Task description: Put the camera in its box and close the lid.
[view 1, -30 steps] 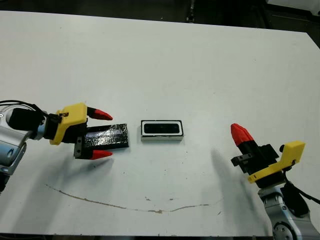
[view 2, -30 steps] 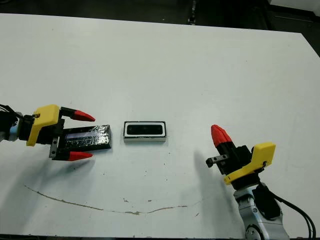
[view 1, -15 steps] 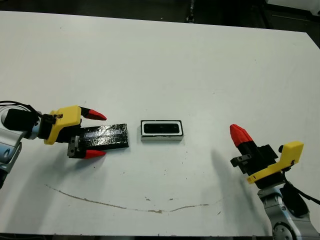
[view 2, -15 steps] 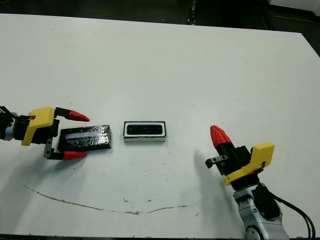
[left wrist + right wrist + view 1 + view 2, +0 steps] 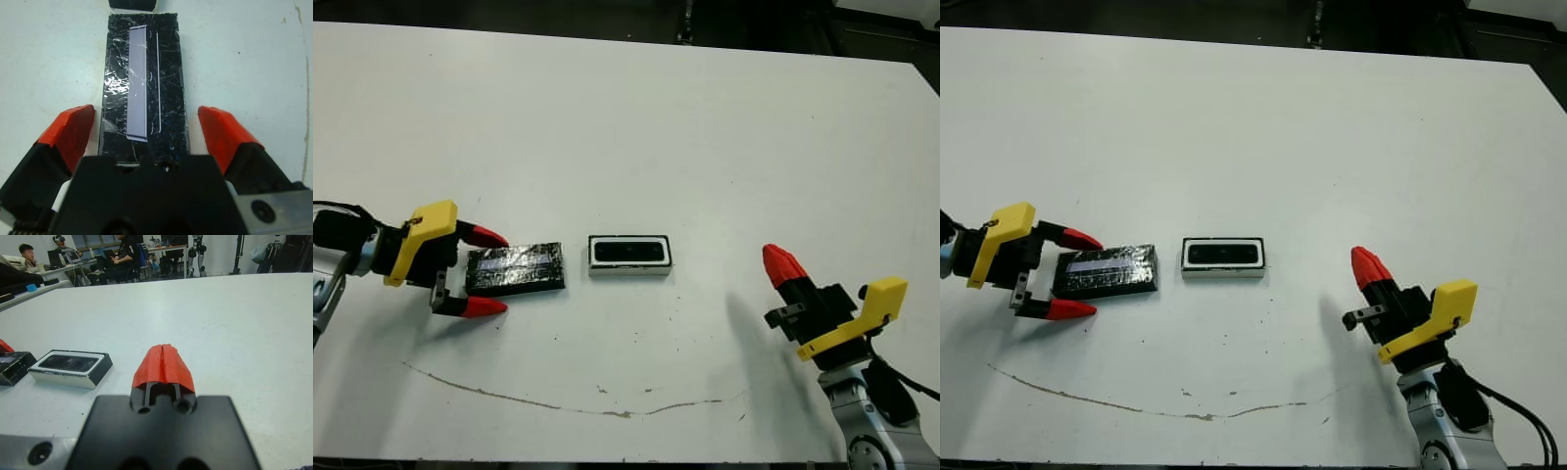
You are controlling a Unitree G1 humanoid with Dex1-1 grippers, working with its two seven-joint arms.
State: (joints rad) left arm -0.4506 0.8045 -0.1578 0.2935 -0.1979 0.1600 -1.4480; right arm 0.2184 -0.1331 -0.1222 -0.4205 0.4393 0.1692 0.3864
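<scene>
From the head views, the white table [image 5: 705, 117] carries two things in a row near its middle. The box [image 5: 629, 256] sits about mid-table with the camera [image 5: 628, 252] lying flat inside it, dark against the white walls. Just to the robot's left of the box, with a small gap between them, lies the lid [image 5: 516, 268], flat on the table, shiny top up. The left gripper [image 5: 485, 271] lies low at the lid's outer end, its two red fingers spread wide, one on each side of that end, not touching it. The right gripper [image 5: 784, 264] stands well apart to the right of the box, its red fingertips pressed together and holding nothing. A thin brown streak [image 5: 558, 401] curves across the table nearer the robot. Nothing lies between the lid and the box.

In the left wrist view, the lid [image 5: 144, 93] runs lengthwise away from the gripper body, a pale reflective strip along its top. The red fingers [image 5: 68, 131] flank its near end with bare table showing on both sides.

In the right wrist view, the closed red fingertips [image 5: 163, 364] point across open table. The box [image 5: 71, 368] with the camera [image 5: 68, 363] inside lies off to one side, the end of the lid [image 5: 13, 364] beyond it. People [image 5: 117, 254] sit at desks far behind the table.
</scene>
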